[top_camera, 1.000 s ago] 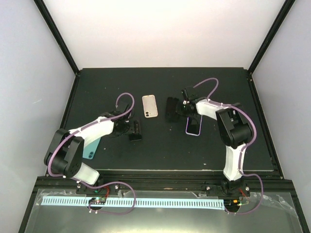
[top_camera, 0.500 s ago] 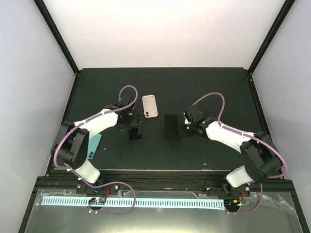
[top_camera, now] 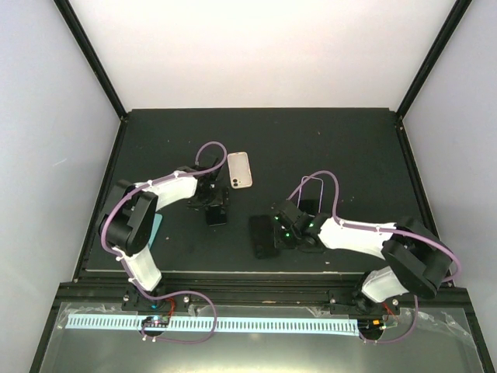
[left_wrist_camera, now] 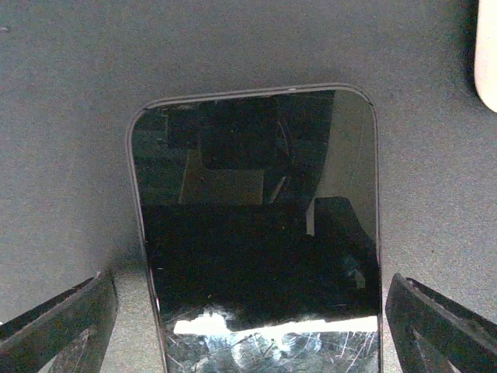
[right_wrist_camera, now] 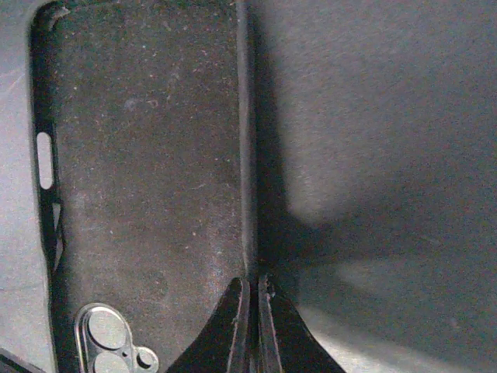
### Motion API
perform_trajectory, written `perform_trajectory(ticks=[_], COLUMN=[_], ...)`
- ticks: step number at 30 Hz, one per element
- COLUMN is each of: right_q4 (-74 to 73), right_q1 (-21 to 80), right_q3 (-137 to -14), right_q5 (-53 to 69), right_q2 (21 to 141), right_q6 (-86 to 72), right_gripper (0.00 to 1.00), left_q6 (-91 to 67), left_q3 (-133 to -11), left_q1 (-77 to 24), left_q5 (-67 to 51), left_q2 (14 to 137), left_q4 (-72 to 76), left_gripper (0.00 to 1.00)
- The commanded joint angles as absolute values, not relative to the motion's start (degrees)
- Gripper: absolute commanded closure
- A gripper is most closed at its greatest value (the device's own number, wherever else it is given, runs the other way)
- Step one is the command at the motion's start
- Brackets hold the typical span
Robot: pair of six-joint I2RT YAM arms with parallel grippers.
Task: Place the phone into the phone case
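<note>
Nearest the front edge of the dark worktop, the right hand is pressed together, pinching the long rim of the black phone case. A little farther back and to the left, the left hand hangs spread over the black phone, which lies screen up between its 2 fingers. A teal case peeks out beside that arm. A phone with a pale purple edge lies behind the right arm. Farthest back is 1 beige phone case.
</note>
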State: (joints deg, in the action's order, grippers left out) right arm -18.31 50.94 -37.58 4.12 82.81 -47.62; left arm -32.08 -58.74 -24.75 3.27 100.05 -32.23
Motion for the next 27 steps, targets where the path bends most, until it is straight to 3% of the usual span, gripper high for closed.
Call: perform_trajectory(ticks=[1,14,21,27], right_q4=[-16.0,-17.1,-18.8,-18.1], right_q1=[53.8,56.7,56.7,56.7], right_q3=[-39.8,-45.7,-45.5,-44.0], right_q5=[-0.7,-0.3,-2.4,-3.0], right_q2=[84.4,88.9,85.1,81.8], right_q6=[-51.6,-53.1,-51.0,-49.9], right_gripper=[0.95,0.86,0.73,0.7], left_q6=[-33.3,-35.4,-35.4,-35.6], left_q3=[-60.6,-60.5,-59.6,-58.6], left_q1=[-26.0,-27.6,-27.9,-28.1], left_q5=[4.7,6.9,5.8,4.3], left_q2=[100.9,103.2,103.9,104.0], left_q4=[-32.9,-33.8,-32.7,-31.1], left_gripper=[0.04,0.08,0.1,0.18])
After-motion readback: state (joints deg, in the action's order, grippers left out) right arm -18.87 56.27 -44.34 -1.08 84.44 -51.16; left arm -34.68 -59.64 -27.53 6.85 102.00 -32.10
